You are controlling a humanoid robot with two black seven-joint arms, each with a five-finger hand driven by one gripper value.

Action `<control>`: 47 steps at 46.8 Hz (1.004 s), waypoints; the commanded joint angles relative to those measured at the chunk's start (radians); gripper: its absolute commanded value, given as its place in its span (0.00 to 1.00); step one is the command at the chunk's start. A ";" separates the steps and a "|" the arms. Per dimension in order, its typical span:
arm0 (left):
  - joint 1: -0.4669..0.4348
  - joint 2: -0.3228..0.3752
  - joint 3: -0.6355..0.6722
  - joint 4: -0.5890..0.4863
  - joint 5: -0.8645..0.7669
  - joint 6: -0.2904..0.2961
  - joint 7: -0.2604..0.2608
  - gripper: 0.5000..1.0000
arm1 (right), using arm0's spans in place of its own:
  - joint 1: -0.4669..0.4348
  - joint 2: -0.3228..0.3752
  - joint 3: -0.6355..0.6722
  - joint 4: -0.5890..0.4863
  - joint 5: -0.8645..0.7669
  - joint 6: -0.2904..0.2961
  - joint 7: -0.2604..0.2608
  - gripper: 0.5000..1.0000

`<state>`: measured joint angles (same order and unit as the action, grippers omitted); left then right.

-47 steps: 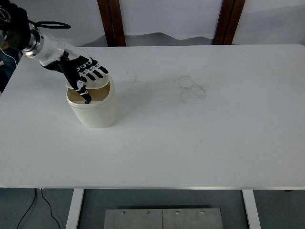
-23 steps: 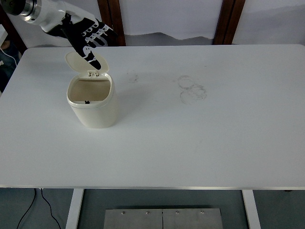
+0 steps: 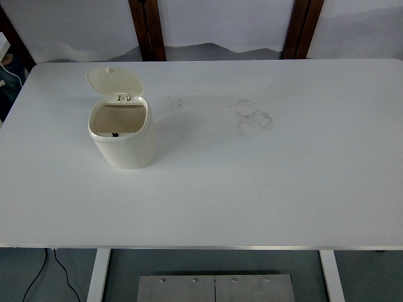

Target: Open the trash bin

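A small cream trash bin (image 3: 126, 143) stands on the left part of the white table (image 3: 252, 189). Its hinged lid (image 3: 113, 82) is flipped up and leans back behind the opening, so I look straight into the hollow inside. A tiny dark latch shows on the front inner rim. Neither robot hand appears in the head view.
Faint grey ring smudges (image 3: 254, 117) mark the tabletop right of the bin. Two dark wooden posts (image 3: 148, 28) rise behind the far edge. A cable (image 3: 60, 267) hangs under the table at the lower left.
The left hand lifted off the bin, rose toward the upper left and left the picture. The lid now stands upright and uncovered.
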<state>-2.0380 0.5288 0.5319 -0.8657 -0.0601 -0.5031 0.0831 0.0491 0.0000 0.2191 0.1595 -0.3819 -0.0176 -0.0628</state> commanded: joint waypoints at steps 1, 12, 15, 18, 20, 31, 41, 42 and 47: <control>0.041 0.002 -0.091 0.046 0.000 0.017 0.000 1.00 | 0.000 0.000 0.000 0.000 0.000 -0.001 0.000 0.99; 0.151 -0.010 -0.386 0.220 0.000 0.023 -0.011 1.00 | -0.002 0.000 -0.001 0.000 0.000 -0.001 0.000 0.99; 0.177 -0.013 -0.464 0.247 0.000 0.023 -0.012 1.00 | -0.002 0.000 0.000 0.000 -0.002 0.001 0.000 0.99; 0.202 -0.015 -0.542 0.266 0.000 0.026 -0.014 1.00 | -0.002 0.000 0.000 0.000 0.000 -0.001 0.000 0.99; 0.216 -0.015 -0.593 0.275 0.000 0.032 -0.014 1.00 | -0.002 0.000 0.000 0.000 0.000 0.001 0.000 0.99; 0.306 -0.013 -0.814 0.326 0.000 0.037 -0.058 1.00 | -0.002 0.000 0.000 0.000 0.000 0.001 0.000 0.99; 0.395 -0.010 -0.938 0.389 -0.029 0.037 -0.108 1.00 | -0.005 0.000 0.000 0.000 0.000 0.001 -0.003 0.99; 0.404 -0.009 -0.946 0.392 -0.036 0.037 -0.108 1.00 | -0.005 0.000 0.000 0.000 0.000 0.001 -0.003 0.99; 0.456 0.002 -0.968 0.402 -0.089 0.037 -0.108 1.00 | -0.005 0.000 0.000 0.000 0.000 0.001 -0.003 0.99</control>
<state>-1.6075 0.5256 -0.4269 -0.4705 -0.1182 -0.4658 -0.0248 0.0452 0.0000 0.2191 0.1596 -0.3819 -0.0173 -0.0657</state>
